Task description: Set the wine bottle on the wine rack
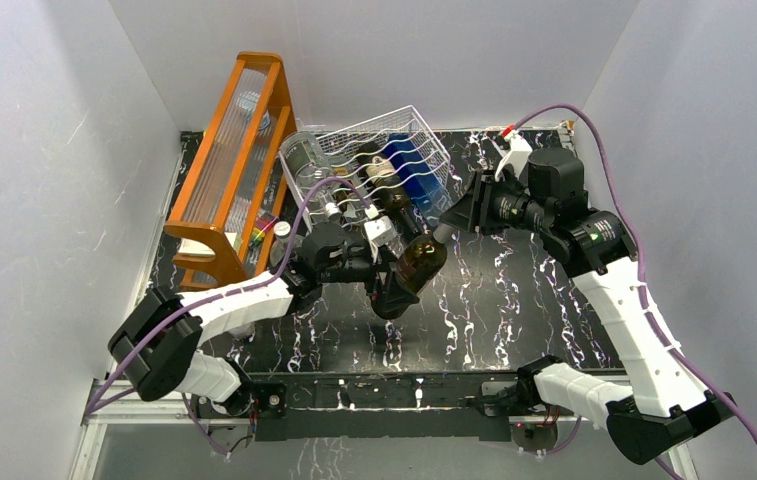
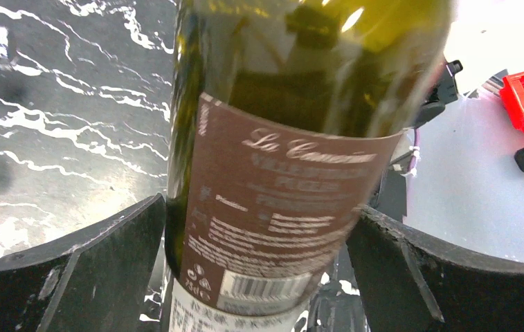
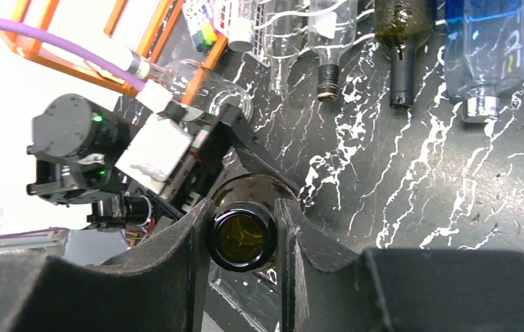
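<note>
While R jaws pinch neck, close L jaws on wine bottle body, then move both in sync twd wine rack [image 1: 354,150].

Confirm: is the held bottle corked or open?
Open. The bottle shows a bare hollow mouth in the right wrist view; no cork or cap.

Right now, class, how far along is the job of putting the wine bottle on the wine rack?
Done: the wine bottle looks lifted off the table. In hand: the left claw is open around its labelled body, the right claw grips its mouth end. Left: it is not yet on the wine rack, where other bottles already lie; it must be carried over and laid in.
</note>
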You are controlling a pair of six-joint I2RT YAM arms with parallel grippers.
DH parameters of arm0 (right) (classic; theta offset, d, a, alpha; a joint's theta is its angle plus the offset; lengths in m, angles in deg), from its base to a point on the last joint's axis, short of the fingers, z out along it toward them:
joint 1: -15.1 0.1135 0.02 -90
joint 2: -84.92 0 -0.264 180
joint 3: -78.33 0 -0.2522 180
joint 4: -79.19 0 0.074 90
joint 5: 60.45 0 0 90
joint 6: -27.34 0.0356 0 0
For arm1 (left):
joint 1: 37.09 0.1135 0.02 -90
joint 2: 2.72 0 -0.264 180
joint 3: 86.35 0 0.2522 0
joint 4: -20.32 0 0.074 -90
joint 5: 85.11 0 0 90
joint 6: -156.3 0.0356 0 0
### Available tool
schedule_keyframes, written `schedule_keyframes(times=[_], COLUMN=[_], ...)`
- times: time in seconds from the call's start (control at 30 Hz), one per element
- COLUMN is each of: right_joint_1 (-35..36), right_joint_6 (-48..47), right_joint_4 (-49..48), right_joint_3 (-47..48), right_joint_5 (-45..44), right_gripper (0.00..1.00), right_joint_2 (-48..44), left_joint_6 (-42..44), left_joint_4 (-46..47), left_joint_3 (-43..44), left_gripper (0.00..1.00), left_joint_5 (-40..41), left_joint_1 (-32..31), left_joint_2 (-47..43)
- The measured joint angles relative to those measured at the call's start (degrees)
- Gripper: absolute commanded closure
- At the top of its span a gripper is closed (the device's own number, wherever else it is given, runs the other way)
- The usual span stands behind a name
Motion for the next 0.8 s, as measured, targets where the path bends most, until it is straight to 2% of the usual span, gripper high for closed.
schedule_keyframes(times=[0.13, 0.3, 0.43, 0.5, 0.53, 0.57, 0.6, 0.67, 0.7, 0.77, 0.8], right_joint_1=[0.00, 0.00, 0.11, 0.11, 0.09, 0.09, 0.09, 0.09, 0.09, 0.09, 0.11], right_joint_6=[0.72, 1.31, 2.21, 2.49, 2.54, 2.54, 2.54, 2.51, 2.34, 2.05, 1.18], right_joint_4=[-0.24, -0.33, -0.76, -1.03, -1.27, -1.49, -1.66, -1.75, -1.75, -1.86, -1.86], right_joint_3=[1.20, 1.22, 1.22, 1.22, 1.22, 1.22, 1.22, 1.22, 1.22, 1.22, 1.22], right_joint_5=[1.49, 2.29, 3.10, 3.52, 3.74, 3.91, 4.17, 4.35, 4.52, 4.85, 5.40], right_gripper=[1.00, 1.00, 1.00, 1.00, 1.00, 1.00, 0.94, 0.60, 0.48, 0.28, 0.22], right_joint_2=[0.46, 0.55, 0.57, 0.55, 0.55, 0.55, 0.55, 0.55, 0.55, 0.33, 0.04], left_joint_6=[-1.01, -0.96, -0.48, -0.37, -0.28, -0.17, -0.04, 0.48, 1.11, 3.23, 5.92], left_joint_4=[1.07, 3.52, 4.55, 4.66, 4.66, 4.66, 4.61, 4.39, 3.96, 2.01, 0.37], left_joint_3=[-0.02, -0.85, -2.47, -2.91, -2.93, -2.93, -2.93, -2.93, -2.93, -2.93, -2.80], left_gripper=[0.13, 0.34, 0.59, 0.82, 1.00, 1.00, 1.00, 1.00, 1.00, 1.00, 1.00], left_joint_5=[-1.46, -2.95, -3.48, -3.45, -3.45, -3.45, -3.39, -2.99, -2.56, -1.38, 0.20], left_joint_1=[-0.04, -0.09, -0.68, -0.59, -0.57, -0.57, -0.55, -0.55, -0.55, -0.55, -0.57], left_joint_2=[1.29, 0.79, -1.01, -1.77, -1.95, -2.10, -2.23, -2.40, -2.69, -3.91, -5.01])
